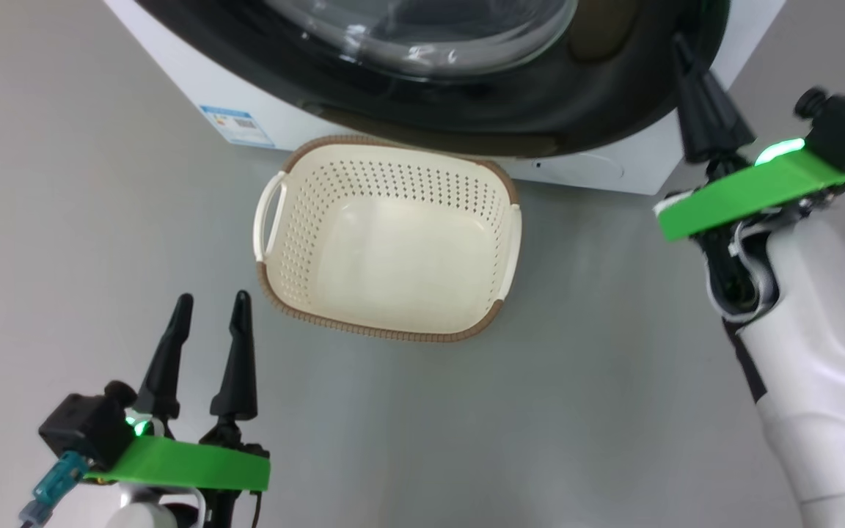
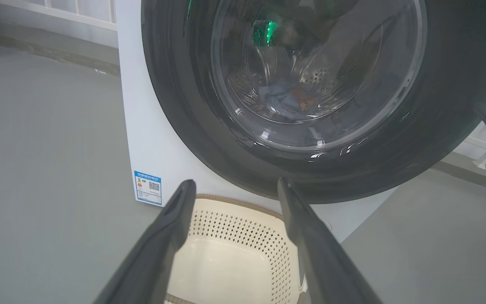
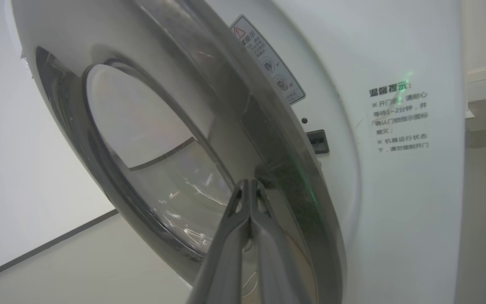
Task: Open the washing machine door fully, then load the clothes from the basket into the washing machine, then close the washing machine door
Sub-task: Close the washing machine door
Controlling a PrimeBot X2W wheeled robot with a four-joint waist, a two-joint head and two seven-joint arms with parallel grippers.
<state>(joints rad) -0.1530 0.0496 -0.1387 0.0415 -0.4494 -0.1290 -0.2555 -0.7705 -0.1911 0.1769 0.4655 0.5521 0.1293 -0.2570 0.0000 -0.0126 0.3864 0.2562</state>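
Your left gripper (image 1: 213, 297) hangs over the grey floor (image 1: 613, 330), fingers spread wide and holding nothing, just beside the basket (image 1: 393, 334), which stands bare inside, right in front of the washing machine (image 1: 195, 81). Your right gripper (image 1: 681, 51) is pressed shut with nothing between its fingers, its tips at the black ring of the door (image 1: 613, 95). In the right wrist view the door (image 3: 163, 126) stands a little off the white front panel, and the gripper (image 3: 249, 183) lies along its edge. Through the glass, the left wrist view shows the clothes (image 2: 287, 99) lying in the drum.
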